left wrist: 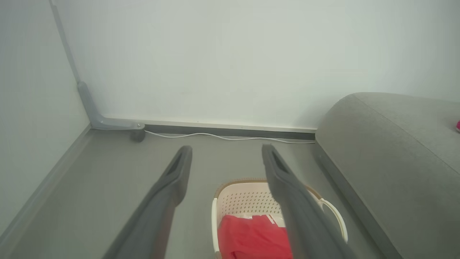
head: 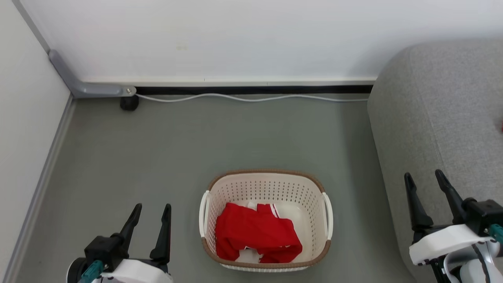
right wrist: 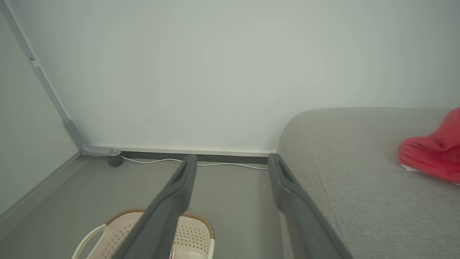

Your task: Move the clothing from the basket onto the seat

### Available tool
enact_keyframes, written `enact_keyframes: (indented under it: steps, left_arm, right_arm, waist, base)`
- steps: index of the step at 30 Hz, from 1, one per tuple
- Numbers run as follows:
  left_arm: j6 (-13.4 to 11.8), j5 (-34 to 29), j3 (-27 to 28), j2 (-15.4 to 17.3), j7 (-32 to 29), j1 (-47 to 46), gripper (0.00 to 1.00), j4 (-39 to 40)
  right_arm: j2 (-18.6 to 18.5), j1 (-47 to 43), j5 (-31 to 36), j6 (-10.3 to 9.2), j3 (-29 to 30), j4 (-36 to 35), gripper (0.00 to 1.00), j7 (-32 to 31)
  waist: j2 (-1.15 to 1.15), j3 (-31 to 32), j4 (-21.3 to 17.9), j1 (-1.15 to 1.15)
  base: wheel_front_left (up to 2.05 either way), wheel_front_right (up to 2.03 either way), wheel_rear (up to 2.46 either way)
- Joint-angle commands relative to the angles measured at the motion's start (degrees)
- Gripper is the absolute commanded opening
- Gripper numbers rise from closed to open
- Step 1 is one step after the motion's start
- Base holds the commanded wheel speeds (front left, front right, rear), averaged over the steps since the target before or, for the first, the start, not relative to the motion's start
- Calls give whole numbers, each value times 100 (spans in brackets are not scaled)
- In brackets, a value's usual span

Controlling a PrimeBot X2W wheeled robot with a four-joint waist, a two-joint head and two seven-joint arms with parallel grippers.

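A cream basket (head: 266, 188) with a brown rim stands on the grey floor at bottom centre. Crumpled red clothing (head: 255, 234) with white trim lies inside it, also seen in the left wrist view as clothing (left wrist: 251, 237) in the basket (left wrist: 248, 201). The grey seat (head: 444, 118) fills the right side. A second piece of red clothing (right wrist: 431, 153) lies on the seat (right wrist: 352, 172). My left gripper (head: 152, 210) hangs open, left of the basket, nothing between its fingers. My right gripper (head: 426, 177) is open and empty over the seat's front edge, right of the basket (right wrist: 194, 230).
A white wall with a dark baseboard runs along the back, and a white cable (head: 251, 98) lies on the floor before it. A grey bracket (head: 90, 88) with a black caster (head: 129, 103) sits in the back left corner. Bare floor (head: 157, 149) lies between basket and wall.
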State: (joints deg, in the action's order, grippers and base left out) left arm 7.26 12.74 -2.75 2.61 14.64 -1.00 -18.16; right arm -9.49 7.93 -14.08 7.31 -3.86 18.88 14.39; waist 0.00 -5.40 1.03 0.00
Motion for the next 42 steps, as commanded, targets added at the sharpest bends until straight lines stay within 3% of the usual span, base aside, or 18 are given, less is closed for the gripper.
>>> enact_keyframes:
  steps: [1,16,27,37,42]
  left_arm:
    - [23,31,129,37,36,-322,100,116]
    - [23,331,-654,28,36,-1394,100,-314]
    - [23,417,-1462,27,36,-2777,100,-1236]
    - [23,632,-2061,27,31,-4156,100,-3136]
    - [23,772,-2451,27,-248,-4759,100,-4064]
  right_arm:
    - [-70,243,63,18,-71,-177,100,61]
    - [147,1132,688,18,138,-427,100,61]
    - [291,1778,881,18,-15,-742,100,61]
    - [424,2194,828,18,-362,-997,100,61]
    - [494,2384,775,18,-598,-1101,100,61]
  waist:
    - [0,-171,-4,0]
    - [0,-1708,-93,0]
    - [0,-2837,-350,0]
    - [0,-3565,-744,0]
    - [0,-3822,-916,0]
  base:
    - [0,0,0]
    - [0,0,0]
    - [0,0,0]
    - [0,0,0]
    - [0,0,0]
